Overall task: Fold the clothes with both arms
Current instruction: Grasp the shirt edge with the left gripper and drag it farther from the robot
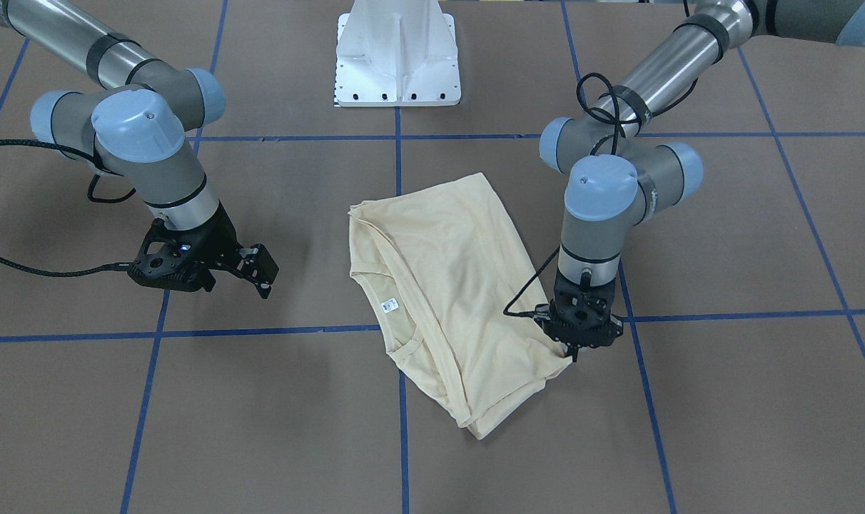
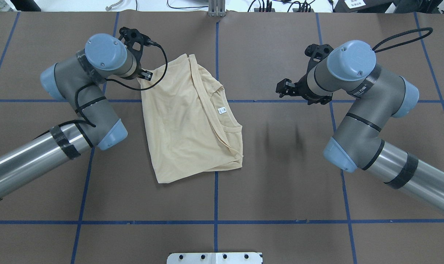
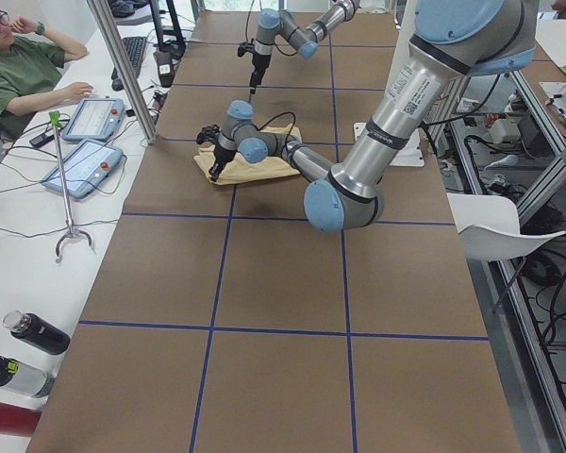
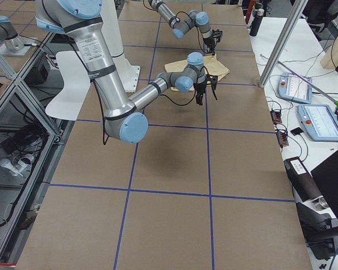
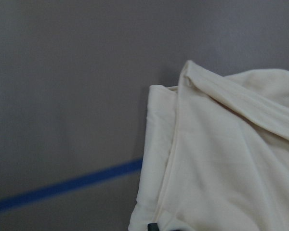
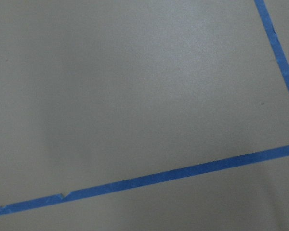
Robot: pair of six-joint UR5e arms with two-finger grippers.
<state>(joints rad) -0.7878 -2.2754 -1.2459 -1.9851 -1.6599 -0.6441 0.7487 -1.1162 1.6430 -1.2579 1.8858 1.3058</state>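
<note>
The pale cream-yellow shirt (image 1: 439,285) lies folded at the middle of the table, ribbed neckline and small white label (image 2: 222,110) facing up; the navy print is hidden. It also shows in the overhead view (image 2: 181,128) and the left wrist view (image 5: 221,168). My left gripper (image 1: 572,353) slants down at the shirt's far corner on my left side and is shut on that corner; in the overhead view (image 2: 145,75) the wrist covers most of it. My right gripper (image 1: 265,275) is open and empty, hovering above bare table well to the shirt's right (image 2: 281,88).
The white pedestal base (image 1: 397,64) stands at my edge of the table. Blue tape lines (image 6: 149,180) grid the brown surface. An operator (image 3: 19,66), control tablets (image 3: 85,142) and bottles (image 3: 33,330) sit at the side table beyond the far edge.
</note>
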